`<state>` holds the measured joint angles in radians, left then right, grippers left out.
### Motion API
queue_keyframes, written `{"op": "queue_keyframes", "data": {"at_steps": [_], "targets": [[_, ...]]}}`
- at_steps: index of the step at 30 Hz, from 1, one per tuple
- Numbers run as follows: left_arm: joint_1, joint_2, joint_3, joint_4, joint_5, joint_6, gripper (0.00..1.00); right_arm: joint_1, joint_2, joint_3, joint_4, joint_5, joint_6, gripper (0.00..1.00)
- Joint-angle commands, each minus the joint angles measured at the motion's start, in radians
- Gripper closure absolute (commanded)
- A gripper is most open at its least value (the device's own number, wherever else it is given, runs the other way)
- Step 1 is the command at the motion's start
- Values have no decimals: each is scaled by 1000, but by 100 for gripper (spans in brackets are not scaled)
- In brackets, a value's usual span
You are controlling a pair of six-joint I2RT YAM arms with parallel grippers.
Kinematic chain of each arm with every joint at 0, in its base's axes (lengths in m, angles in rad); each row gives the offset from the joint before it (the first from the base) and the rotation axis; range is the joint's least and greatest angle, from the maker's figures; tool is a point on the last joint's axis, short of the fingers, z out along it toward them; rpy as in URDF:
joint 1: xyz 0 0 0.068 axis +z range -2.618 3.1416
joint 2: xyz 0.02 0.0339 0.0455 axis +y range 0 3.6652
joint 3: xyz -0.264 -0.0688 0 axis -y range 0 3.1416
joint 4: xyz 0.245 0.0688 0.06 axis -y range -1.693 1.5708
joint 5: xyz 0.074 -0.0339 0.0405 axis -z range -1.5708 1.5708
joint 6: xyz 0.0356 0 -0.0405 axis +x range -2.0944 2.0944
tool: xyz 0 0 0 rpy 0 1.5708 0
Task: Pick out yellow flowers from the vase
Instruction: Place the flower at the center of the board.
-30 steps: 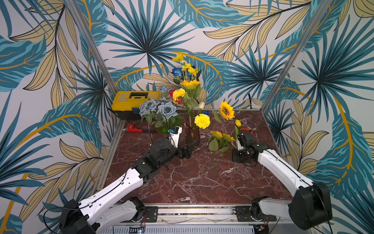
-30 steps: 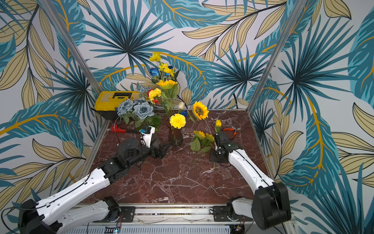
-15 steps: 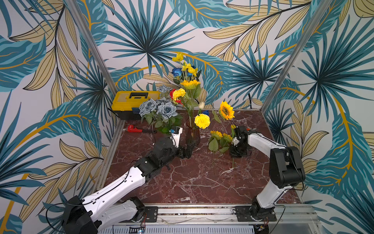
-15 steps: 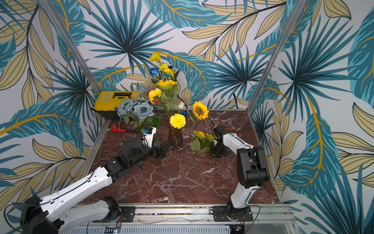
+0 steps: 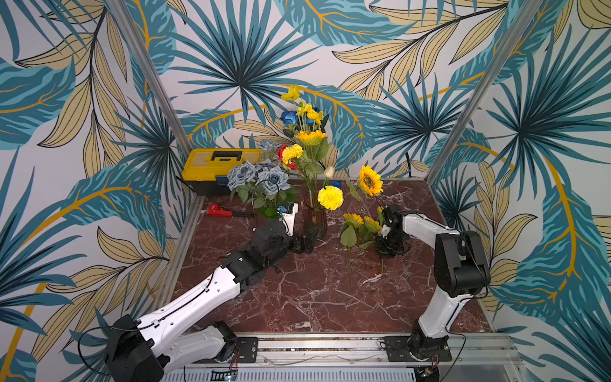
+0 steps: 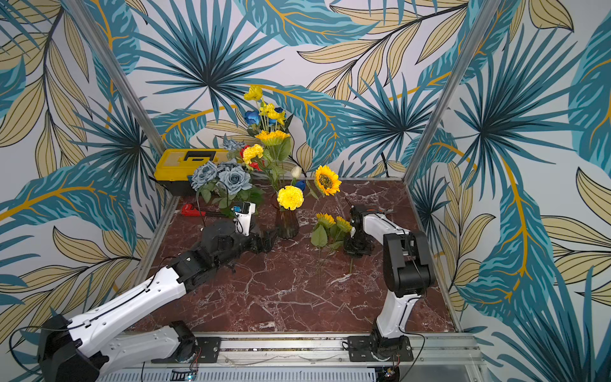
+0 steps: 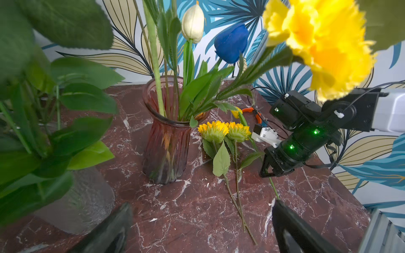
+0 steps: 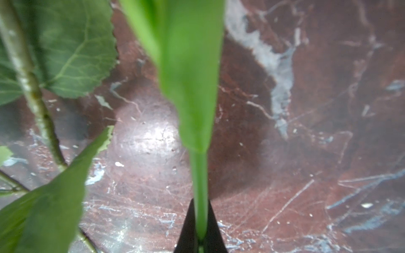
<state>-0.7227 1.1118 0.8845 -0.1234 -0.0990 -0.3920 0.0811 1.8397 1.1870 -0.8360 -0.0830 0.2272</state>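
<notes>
Pinching tulip stem [image 7: 275, 189] in right gripper [image 7: 267, 173], right of centre, low over table [image 5: 297, 297]. Stem axis down-frame, alongside sunflowers [image 5: 353, 220] lying just left in frame. Likely next: letting go there. Holding left gripper [image 5: 307, 239] wide at vase [image 5: 315, 218] foot, centre; nearer arm for pompom [image 5: 330, 197] above.

Right arm [image 5: 421, 226] upright; tulip [image 7: 236, 113] perhaps lower

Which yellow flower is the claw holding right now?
The small yellow tulip: the right claw is shut on its stem. The two sunflowers beside it lie loose on the table; the others stand in the vase.
</notes>
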Motion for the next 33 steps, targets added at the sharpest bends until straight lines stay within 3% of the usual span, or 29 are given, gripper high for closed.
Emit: {"op": "queue_keyframes", "data": {"at_steps": [1,3,9,14,19,23,26,33], "targets": [[4,14,50,-2,-31,-9,1,-1,-10,-20,-19,20,-12,88],[5,30,69,-1,-11,-3,1,-1,-19,-28,-13,17,-9,84],[4,54,92,11,69,18,1,-1,-89,-43,-23,29,-3,53],[4,72,96,10,91,64,1,3,-261,-82,-29,28,26,38],[4,94,100,41,49,105,3,21,-485,-154,23,24,47,34],[3,103,72,165,10,215,5,26,-631,-239,104,-16,65,33],[4,121,43,298,8,295,6,28,-685,-282,135,-50,84,32],[4,222,81,412,33,425,6,28,-725,-325,148,-92,106,31]]}}
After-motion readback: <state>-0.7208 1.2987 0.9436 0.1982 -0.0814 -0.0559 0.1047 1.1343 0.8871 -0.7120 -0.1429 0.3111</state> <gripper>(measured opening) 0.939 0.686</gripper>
